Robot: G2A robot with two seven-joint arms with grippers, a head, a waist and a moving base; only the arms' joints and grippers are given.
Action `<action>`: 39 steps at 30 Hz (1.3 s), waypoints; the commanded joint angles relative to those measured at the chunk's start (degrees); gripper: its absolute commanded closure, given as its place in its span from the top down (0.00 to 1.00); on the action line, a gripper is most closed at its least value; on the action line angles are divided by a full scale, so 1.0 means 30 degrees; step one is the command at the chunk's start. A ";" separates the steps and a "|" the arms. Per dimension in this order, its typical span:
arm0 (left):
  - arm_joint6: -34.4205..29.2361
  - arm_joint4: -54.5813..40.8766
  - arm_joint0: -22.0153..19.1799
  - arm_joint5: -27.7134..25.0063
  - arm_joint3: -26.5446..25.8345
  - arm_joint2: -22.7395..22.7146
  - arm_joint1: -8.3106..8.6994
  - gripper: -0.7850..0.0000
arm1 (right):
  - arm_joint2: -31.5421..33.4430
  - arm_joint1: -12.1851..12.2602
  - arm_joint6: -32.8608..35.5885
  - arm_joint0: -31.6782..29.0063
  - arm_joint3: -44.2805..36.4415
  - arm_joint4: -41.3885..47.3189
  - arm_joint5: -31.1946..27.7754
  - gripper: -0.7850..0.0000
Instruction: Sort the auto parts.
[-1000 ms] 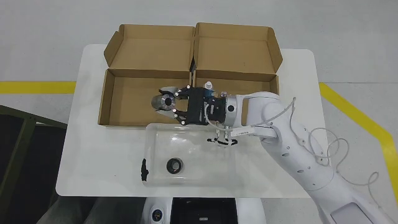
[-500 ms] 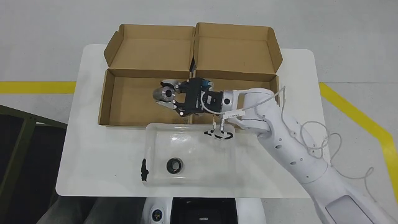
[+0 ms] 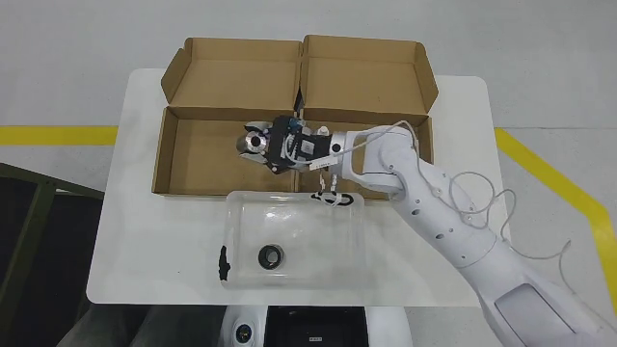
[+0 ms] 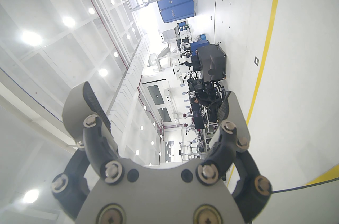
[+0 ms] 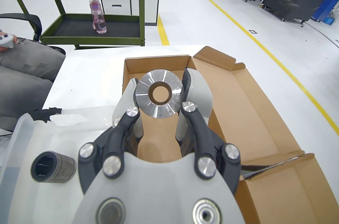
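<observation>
My right gripper (image 5: 159, 88) is shut on a shiny metal ring with a round hole (image 5: 159, 97), held above the floor of the left cardboard box (image 5: 227, 113). From above, the metal ring (image 3: 254, 143) and right gripper (image 3: 258, 144) sit over the left cardboard box (image 3: 198, 159), near its right side. A dark cylindrical bushing (image 3: 271, 255) stands in the clear plastic bin (image 3: 376, 275); the dark cylindrical bushing (image 5: 53, 167) stands on its end. My left gripper (image 4: 159, 103) is open, pointing up into the room with nothing between its fingers.
A second cardboard box (image 3: 420, 145) adjoins the first on the right, both with lids open toward the back. A small black piece (image 3: 224, 264) hangs on the bin's left rim. White table (image 3: 135, 241) shows to the left of the bin.
The right gripper has carried the metal ring from the box's front wall by the bin farther back into the left box.
</observation>
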 commanded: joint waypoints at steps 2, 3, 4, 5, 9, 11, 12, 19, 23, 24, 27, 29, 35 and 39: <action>0.0000 0.0000 0.0000 0.0000 0.0000 0.0000 0.0000 1.00 | -0.0397 -0.0210 0.0400 0.0437 0.0762 0.0044 -0.0123 0.00; 0.0000 0.0000 0.0000 0.0000 0.0000 0.0000 0.0000 1.00 | -0.0535 -0.0287 0.0548 0.0612 0.0999 0.0033 -0.0161 0.00; 0.0000 0.0000 0.0000 0.0000 0.0000 0.0000 0.0000 1.00 | -0.0625 -0.0341 0.0644 0.0723 0.1179 0.0060 -0.0165 0.00; 0.0000 0.0000 0.0000 0.0000 0.0000 0.0000 0.0000 1.00 | -0.0816 -0.0453 0.0886 0.0981 0.1512 0.0006 -0.0143 0.00; 0.0000 0.0000 0.0000 0.0000 0.0000 0.0000 0.0000 1.00 | -0.1372 -0.0794 0.1505 0.1659 0.2422 -0.0063 -0.0038 0.00; 0.0000 0.0000 0.0000 0.0000 0.0000 0.0000 0.0000 1.00 | -0.1698 -0.1024 0.1984 0.2045 0.3065 0.0015 0.0154 0.00; 0.0000 0.0000 0.0000 0.0000 0.0000 0.0000 0.0000 1.00 | -0.1825 -0.1127 0.2134 0.2204 0.3336 0.0063 0.0256 0.00; 0.0000 0.0000 0.0000 0.0000 0.0000 0.0000 0.0000 1.00 | -0.2698 -0.1821 0.3014 0.3118 0.5139 0.0222 0.0686 0.00; 0.0000 0.0000 0.0000 0.0000 0.0000 0.0000 0.0000 1.00 | -0.3211 -0.2288 0.3401 0.3729 0.6307 0.0099 0.0928 0.00; 0.0000 0.0000 0.0000 0.0000 0.0000 0.0000 0.0000 1.00 | -0.3331 -0.2395 0.3490 0.3870 0.6530 0.0016 0.0985 0.00; 0.0000 0.0000 0.0000 0.0000 0.0000 0.0000 0.0000 1.00 | -0.3701 -0.2716 0.3830 0.4309 0.7125 -0.0364 0.1177 0.00; 0.0000 0.0000 0.0000 0.0000 0.0000 0.0000 0.0000 1.00 | -0.3918 -0.2932 0.4035 0.4668 0.7447 -0.0674 0.1286 0.00; 0.0000 0.0000 0.0000 0.0000 0.0000 0.0000 0.0000 1.00 | -0.4534 -0.3600 0.4629 0.5511 0.9041 -0.1099 0.1203 0.00; 0.0000 0.0000 0.0000 0.0000 0.0000 0.0000 0.0000 1.00 | -0.4785 -0.4010 0.4600 0.5852 0.9973 -0.1120 0.1107 0.00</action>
